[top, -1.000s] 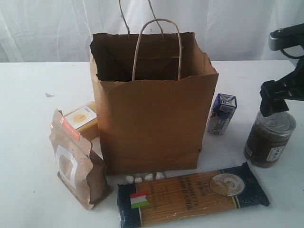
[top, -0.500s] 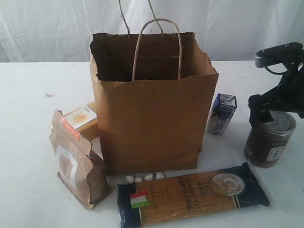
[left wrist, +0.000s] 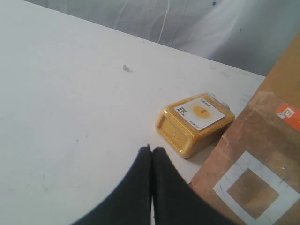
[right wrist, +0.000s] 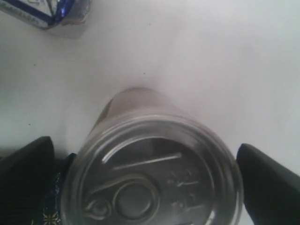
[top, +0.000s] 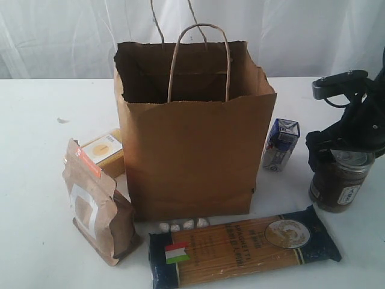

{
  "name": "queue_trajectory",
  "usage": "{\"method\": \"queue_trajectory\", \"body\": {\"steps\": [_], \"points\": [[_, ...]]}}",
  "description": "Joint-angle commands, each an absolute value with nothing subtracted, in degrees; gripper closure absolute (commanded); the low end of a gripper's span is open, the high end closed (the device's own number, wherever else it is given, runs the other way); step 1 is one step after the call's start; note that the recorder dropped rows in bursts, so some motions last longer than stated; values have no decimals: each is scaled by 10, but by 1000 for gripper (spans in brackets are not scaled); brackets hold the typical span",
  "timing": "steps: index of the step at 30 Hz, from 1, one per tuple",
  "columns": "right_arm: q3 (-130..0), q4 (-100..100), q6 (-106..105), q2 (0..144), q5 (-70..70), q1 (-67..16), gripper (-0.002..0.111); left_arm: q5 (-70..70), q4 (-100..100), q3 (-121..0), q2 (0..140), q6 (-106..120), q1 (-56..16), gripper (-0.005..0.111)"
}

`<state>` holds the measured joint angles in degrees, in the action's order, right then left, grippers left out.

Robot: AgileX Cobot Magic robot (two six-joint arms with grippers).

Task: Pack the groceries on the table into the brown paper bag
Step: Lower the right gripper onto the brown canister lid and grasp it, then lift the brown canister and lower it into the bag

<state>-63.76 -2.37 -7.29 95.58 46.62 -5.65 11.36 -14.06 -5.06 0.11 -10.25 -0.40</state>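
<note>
The brown paper bag [top: 192, 156] stands open in the middle of the table [top: 36, 150]. The kraft pouch [top: 99, 205] stands to its left, with the yellow-grain bottle [top: 103, 150] lying behind it. In front lies the spaghetti packet [top: 240, 244]. On the right stands the dark clear-lidded jar [top: 337, 183]. My right gripper [top: 343, 150] is open, one finger on each side of the jar's lid [right wrist: 150, 178], not gripping it. My left gripper [left wrist: 151, 150] is shut and empty, high over the table away from the yellow-grain bottle [left wrist: 197, 123] and the pouch [left wrist: 253, 173]; the exterior view does not show it.
A small blue-and-white carton [top: 280, 144] leans beside the bag's right side, between bag and jar. Several small white lumps [top: 183, 225] lie at the bag's front foot. A white curtain hangs behind the table.
My right gripper has moved left and down until its open fingers straddle the jar's lid. Everything else on the table has stayed put.
</note>
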Motion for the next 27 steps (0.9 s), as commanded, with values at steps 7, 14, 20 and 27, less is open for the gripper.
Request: {"method": "queue_trajectory", "body": {"steps": [7,14,20,27], "points": [[-634,-25,-77,977,461,-50,53,112,-145,-47,0,-103,-8,106],[-634,-25,-77,948,471,-50,108,112,-145,-47,0,-103,-8,106],[-646,-16,-75,842,490,-51,108,112,-145,-47,0,-103,-8,106],[-706,62,-77,704,515,-64,108,112,-145,-47,0,-103,-8,106]]}}
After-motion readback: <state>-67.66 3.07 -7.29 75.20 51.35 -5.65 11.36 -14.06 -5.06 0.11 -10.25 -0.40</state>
